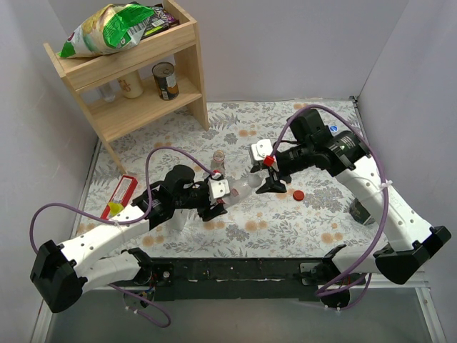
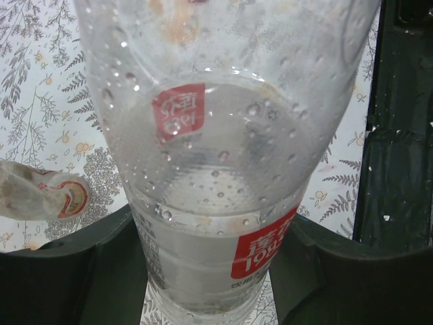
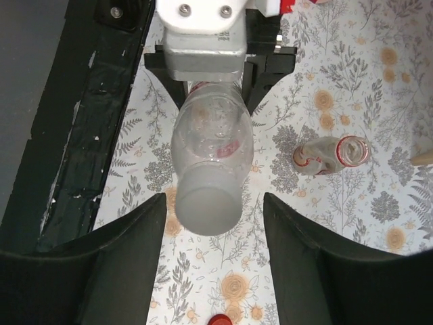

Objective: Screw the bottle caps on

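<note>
My left gripper (image 1: pixel 214 193) is shut on a clear bottle (image 1: pixel 239 189) with a red-and-white label and holds it level above the table, pointing right. In the left wrist view the fingers (image 2: pixel 67 271) clamp the bottle (image 2: pixel 223 169) at its label. My right gripper (image 1: pixel 270 183) is open and empty. In the right wrist view the bottle's whitish round end (image 3: pixel 206 206) sits between my spread right fingertips (image 3: pixel 139 223) without touching them. A red cap (image 1: pixel 298 194) lies on the table, also seen below the right gripper (image 3: pixel 220 319). A second uncapped bottle (image 3: pixel 331 154) stands behind.
A wooden shelf (image 1: pixel 136 64) stands at the back left with a snack bag (image 1: pixel 107 28) and a can (image 1: pixel 166 80). A yellow-and-red item (image 1: pixel 118 199) lies at the left edge. A dark object (image 1: pixel 360 211) sits under my right arm.
</note>
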